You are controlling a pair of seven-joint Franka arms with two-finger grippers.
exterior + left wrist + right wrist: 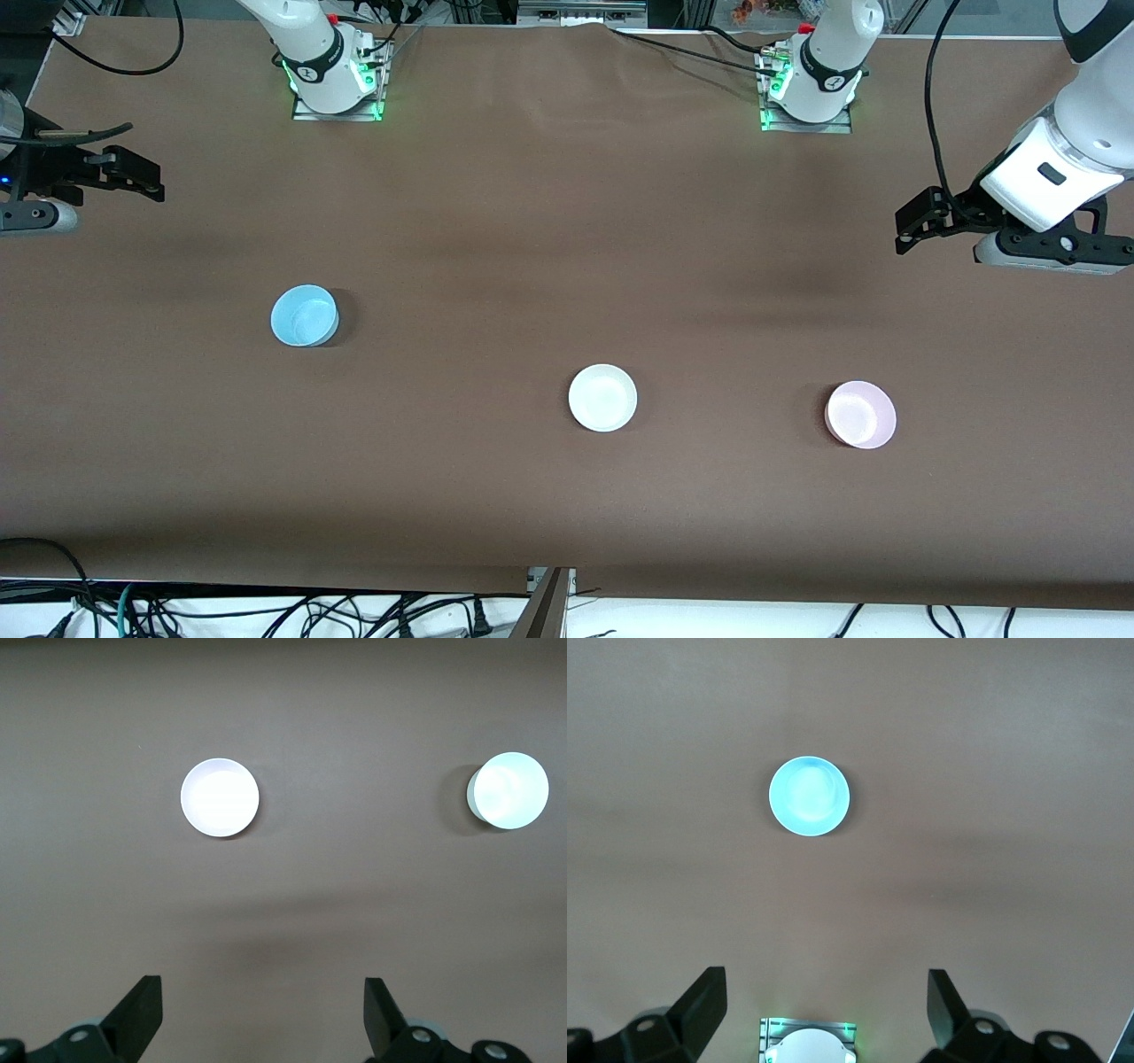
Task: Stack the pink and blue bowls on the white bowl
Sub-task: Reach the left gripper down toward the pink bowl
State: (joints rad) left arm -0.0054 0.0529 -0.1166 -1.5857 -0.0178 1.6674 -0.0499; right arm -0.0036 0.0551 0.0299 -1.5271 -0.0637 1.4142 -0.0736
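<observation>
We note the right gripper (146, 182) hanging high over the right arm's end of the surface (532, 239), its fingers (700, 1005) spread wide with nothing between them. That arm appears to be waiting.

The blue bowl (304, 315) sits upright toward the right arm's end, well apart from the others. The white bowl (602, 398) rests about midway along the surface, nearer the front camera than the blue one. The pink bowl (860, 414) lies toward the left arm's end, roughly level with the white bowl and well apart from it. No bowl touches another; no stacking has been done.

The left gripper (912, 226) hangs over the left arm's end, likewise released and empty; the left wrist view shows its fingers (137, 1014) wide apart, with only two pale bowls well ahead.

In our judgement the bowls are light, stiff plastic with smooth, slippery walls, and could slide or tip under a careless pinch. We would take each by its rim, one finger inside and one outside. The blue bowl looks somewhat deeper, offering more wall to grip.
</observation>
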